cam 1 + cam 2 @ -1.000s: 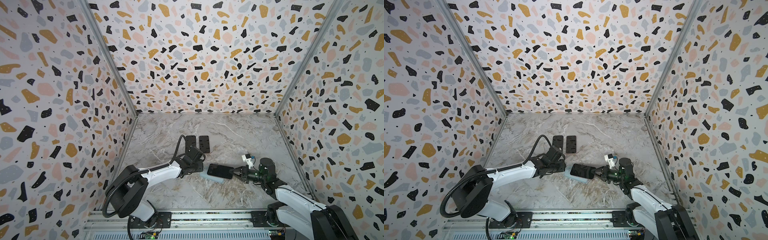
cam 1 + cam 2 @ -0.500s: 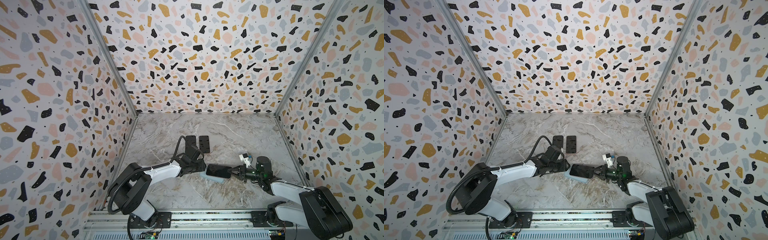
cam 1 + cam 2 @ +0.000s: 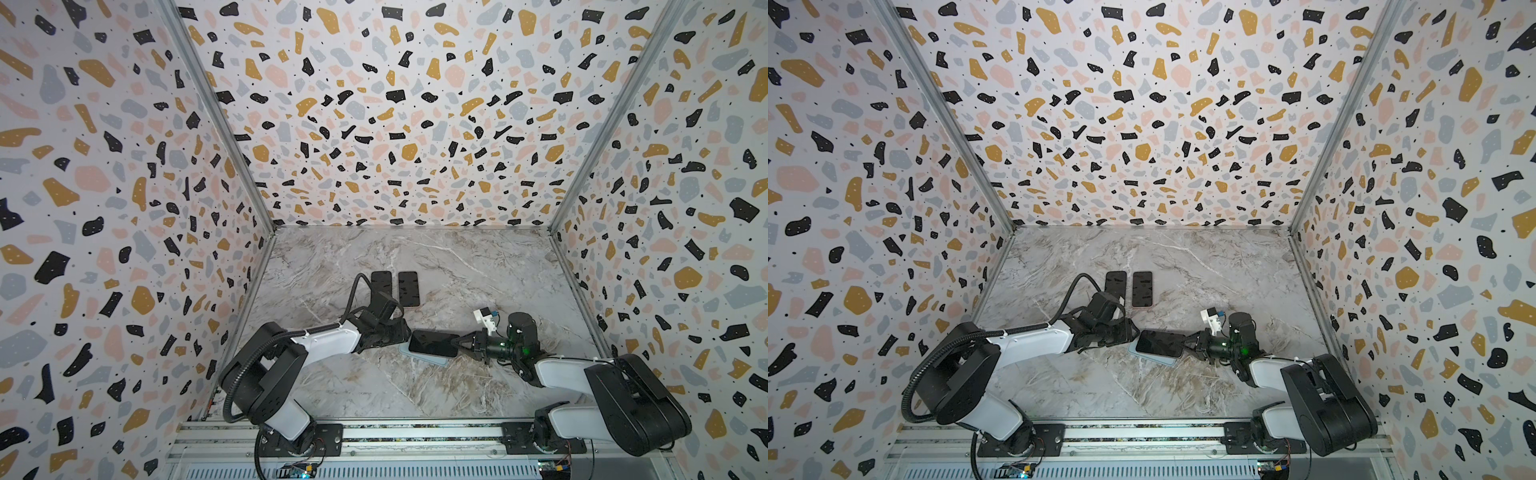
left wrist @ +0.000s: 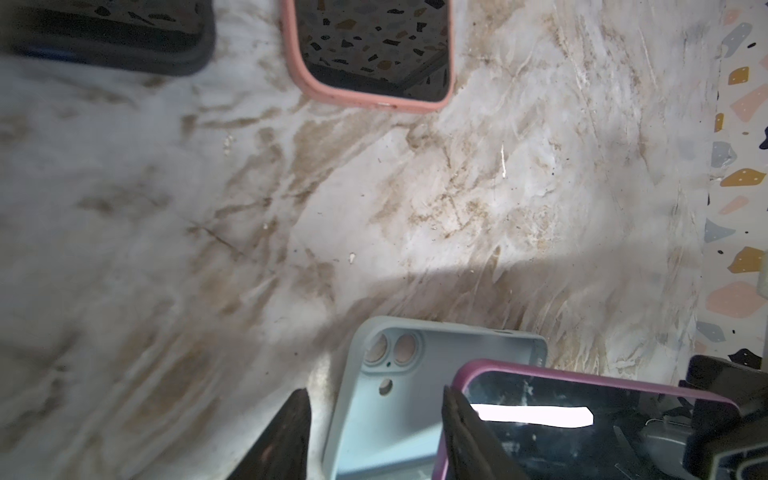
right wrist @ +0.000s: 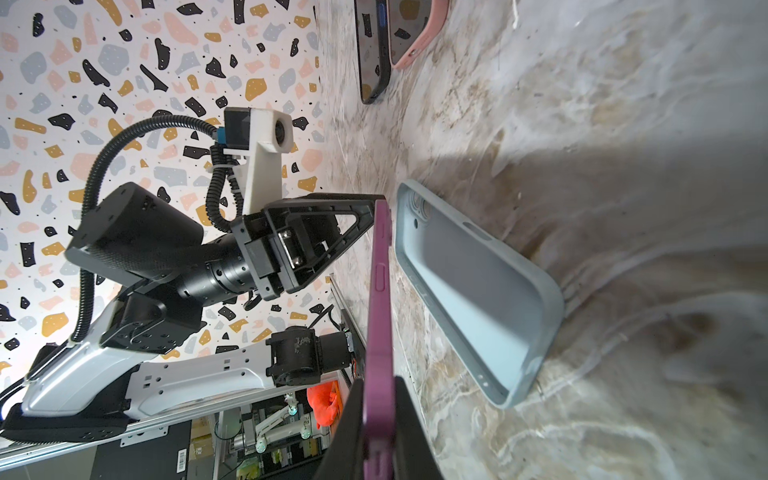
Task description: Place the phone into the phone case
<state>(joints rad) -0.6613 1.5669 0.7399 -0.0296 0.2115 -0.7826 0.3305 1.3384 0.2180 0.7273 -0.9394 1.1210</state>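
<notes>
In both top views the phone hangs low over the table, overlapping the pale blue case that lies under it. The right gripper is clamped on its right end, and the left gripper sits at its left end. A dark phone and a pink-cased phone lie farther back. The left wrist view shows the left jaws parted and grasping nothing: the empty case's camera-hole end lies between the fingers, and the purple-edged phone covers part of it. The right wrist view shows the phone edge-on, pinched between the right fingers and apart from the case. The left gripper's tip is at the phone's far end; I cannot tell whether it touches.
</notes>
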